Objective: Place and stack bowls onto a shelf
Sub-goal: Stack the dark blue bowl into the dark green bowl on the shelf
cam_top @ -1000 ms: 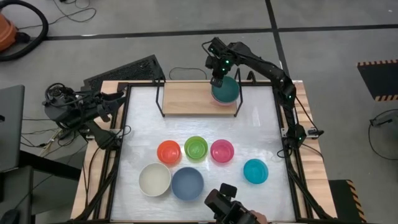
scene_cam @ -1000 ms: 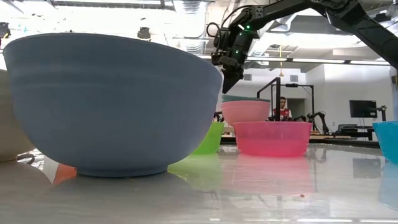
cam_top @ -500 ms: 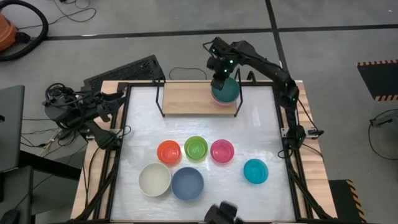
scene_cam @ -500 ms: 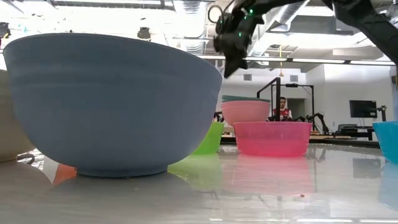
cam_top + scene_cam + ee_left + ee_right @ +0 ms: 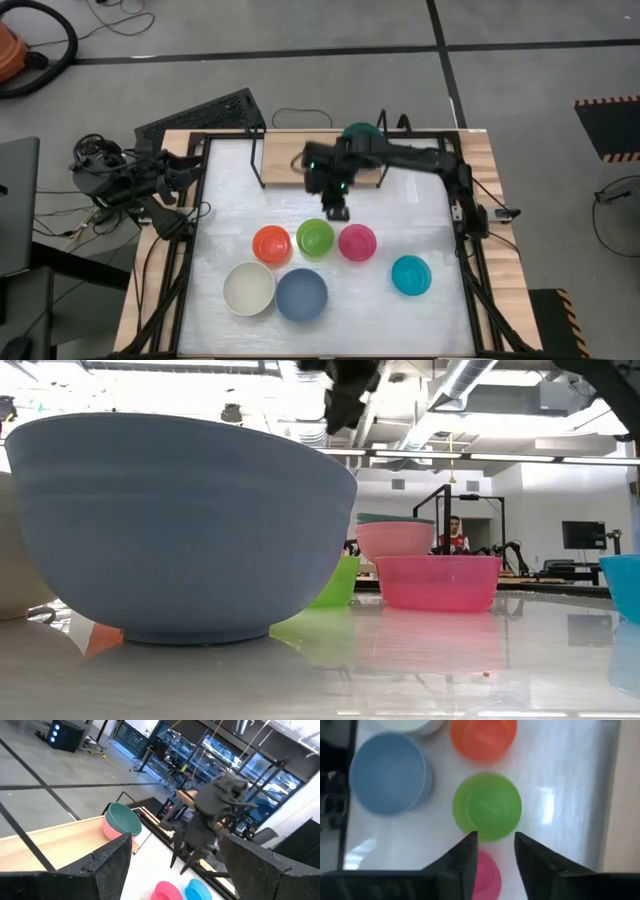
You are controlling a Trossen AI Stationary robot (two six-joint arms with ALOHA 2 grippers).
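Observation:
The shelf (image 5: 285, 160) stands at the table's far side, and near its right end the dark green bowl (image 5: 362, 133) sits nested in the pink bowl (image 5: 111, 828). Red-orange (image 5: 270, 243), lime green (image 5: 315, 238) and magenta (image 5: 357, 242) bowls rest in a row on the table. The cream-white (image 5: 248, 288), blue (image 5: 301, 295) and teal (image 5: 410, 275) bowls lie nearer. My right gripper (image 5: 337, 207) hovers open and empty over the table, between the shelf and the lime bowl (image 5: 487, 812). My left gripper (image 5: 180, 168) waits open at the table's left edge.
A black-framed white tabletop (image 5: 420, 200) carries everything, with bare surface between the shelf and the bowl row. In the low view the blue bowl (image 5: 180, 525) fills the foreground. A person (image 5: 455, 535) sits far behind the table. Cables and a large black slab lie beyond the far-left corner.
My right gripper rose off the stacked bowls on the shelf, then swung toward the table's near edge and left. It now points down over the table, close to the lime green bowl. The dark green bowl stays nested in the pink one.

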